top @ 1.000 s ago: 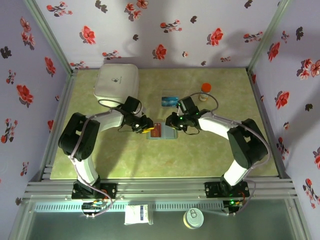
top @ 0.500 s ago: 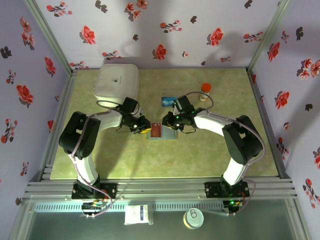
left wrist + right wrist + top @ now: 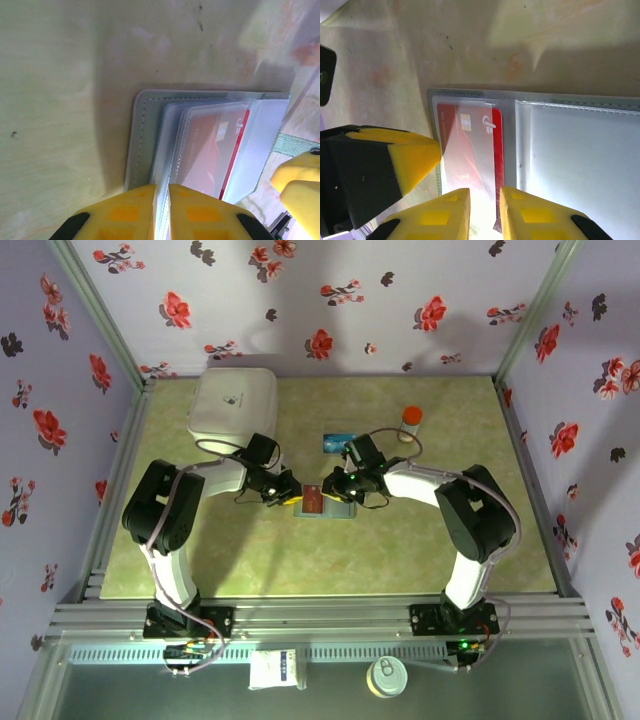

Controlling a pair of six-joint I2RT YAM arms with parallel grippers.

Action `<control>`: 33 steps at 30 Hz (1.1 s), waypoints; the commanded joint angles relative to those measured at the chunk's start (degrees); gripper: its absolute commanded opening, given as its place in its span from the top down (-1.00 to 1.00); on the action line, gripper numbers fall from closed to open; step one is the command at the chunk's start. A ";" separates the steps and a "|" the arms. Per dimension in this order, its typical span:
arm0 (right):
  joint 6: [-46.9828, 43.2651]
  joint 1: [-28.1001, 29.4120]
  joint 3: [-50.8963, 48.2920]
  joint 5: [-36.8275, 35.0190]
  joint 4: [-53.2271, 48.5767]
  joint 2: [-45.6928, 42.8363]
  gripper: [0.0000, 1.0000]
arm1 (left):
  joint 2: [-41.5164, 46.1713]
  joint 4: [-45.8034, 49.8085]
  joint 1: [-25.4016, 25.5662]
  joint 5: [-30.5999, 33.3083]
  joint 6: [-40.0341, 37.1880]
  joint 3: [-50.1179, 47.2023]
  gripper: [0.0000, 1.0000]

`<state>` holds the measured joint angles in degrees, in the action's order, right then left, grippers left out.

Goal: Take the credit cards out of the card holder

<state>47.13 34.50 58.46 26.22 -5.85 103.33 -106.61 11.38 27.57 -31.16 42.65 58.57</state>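
At mid-counter point(image 3: 420, 540) the card holder point(image 3: 325, 504) lies open with a red credit card point(image 3: 470, 150) in its clear sleeve. Left claw point(image 3: 161, 200) pinches that sleeve's edge; right claw point(image 3: 485, 207) is partly open above the red card. Behind lies a blue-teal card point(image 3: 338, 441).

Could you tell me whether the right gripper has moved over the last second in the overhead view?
Yes. The right gripper has shifted left, away from the orange-capped bottle and over the card holder.
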 commanded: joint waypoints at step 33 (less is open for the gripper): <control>-2.20 1.05 0.87 -2.54 -2.96 3.85 0.56 | -0.19 2.64 -0.45 -0.09 -2.20 0.50 0.76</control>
<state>46.94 35.22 58.87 27.53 -3.20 107.98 -106.61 12.10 27.49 -31.16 41.60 58.57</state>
